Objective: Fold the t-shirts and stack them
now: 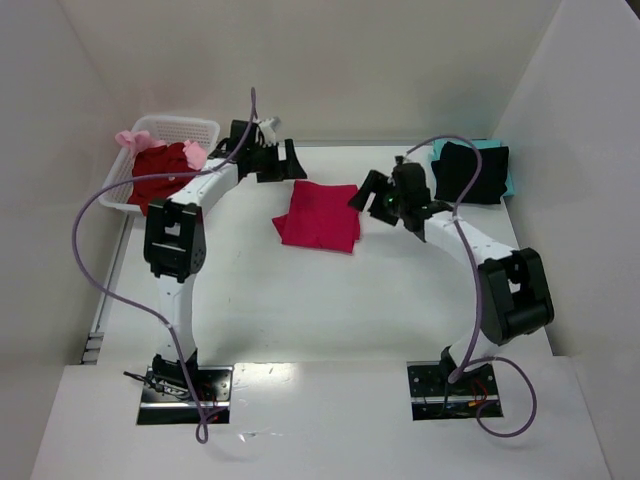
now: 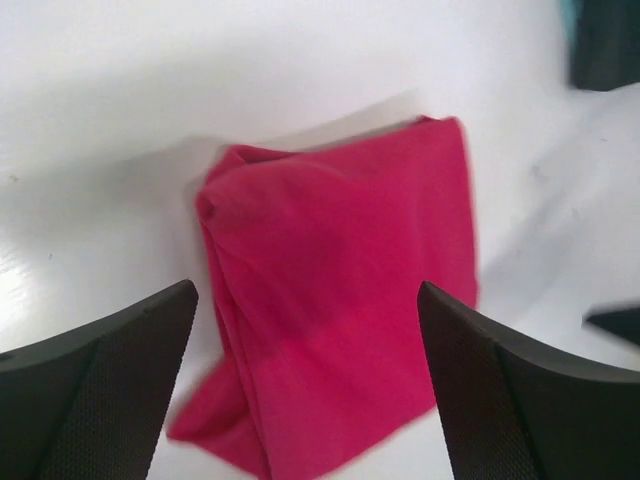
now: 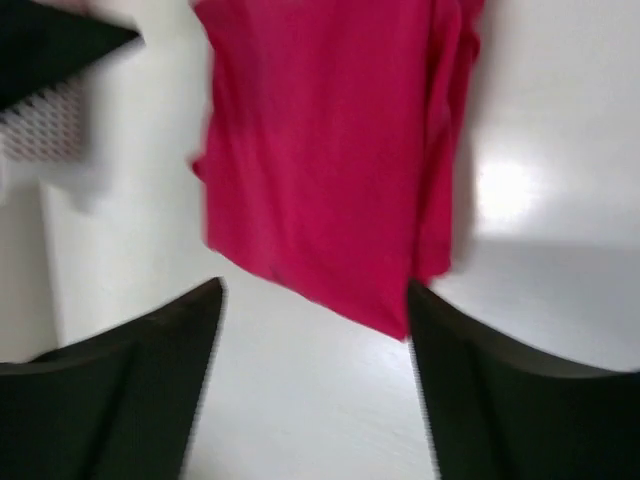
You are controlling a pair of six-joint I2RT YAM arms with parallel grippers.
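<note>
Folded crimson-pink t-shirt point(image 1: 318, 216) lies flat at the middle of the bench point(image 1: 330, 300). Left end effector point(image 1: 283, 162) at its 11 o'clock, right end effector point(image 1: 371, 196) at its 2 o'clock, both open and empty. Black t-shirt point(image 1: 470, 172) sits farther out at 2 o'clock.

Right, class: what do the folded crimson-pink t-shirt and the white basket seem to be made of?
Crimson-pink t-shirt: soft, matte cloth, probably knit; it folds limply and creases. White basket: likely rigid plastic, smooth; its wall is a moulded lattice.
</note>
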